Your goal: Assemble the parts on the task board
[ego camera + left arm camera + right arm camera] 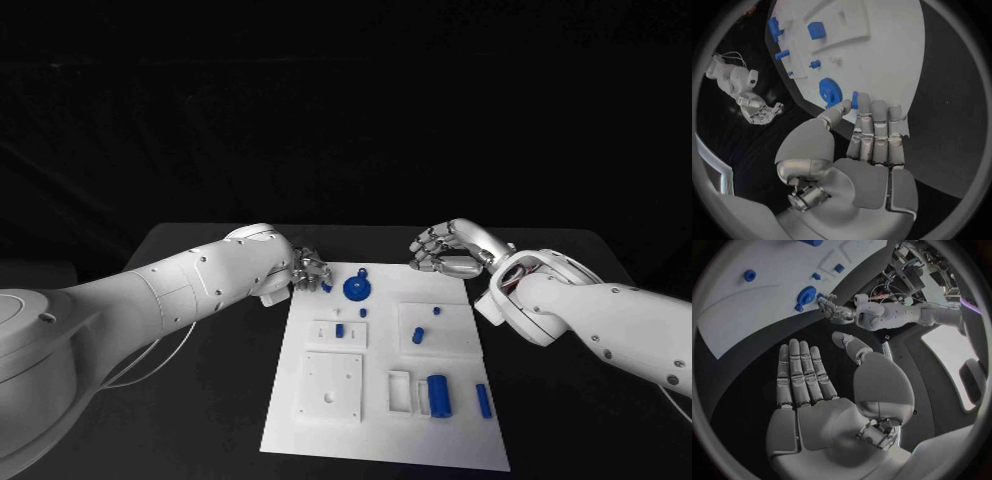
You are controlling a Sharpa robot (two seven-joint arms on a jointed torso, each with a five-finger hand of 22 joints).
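Both our hands hover at the far end of the task board (pixel 378 420): our left hand (pixel 309 270) pinches a small blue part (pixel 855 99) beside the blue gear (pixel 356 290); our right hand (pixel 444 250) hangs spread, holding nothing

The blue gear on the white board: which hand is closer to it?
Left. The left hand is right beside the gear, fingertips at a small blue part next to it; the right hand hovers farther off, open.
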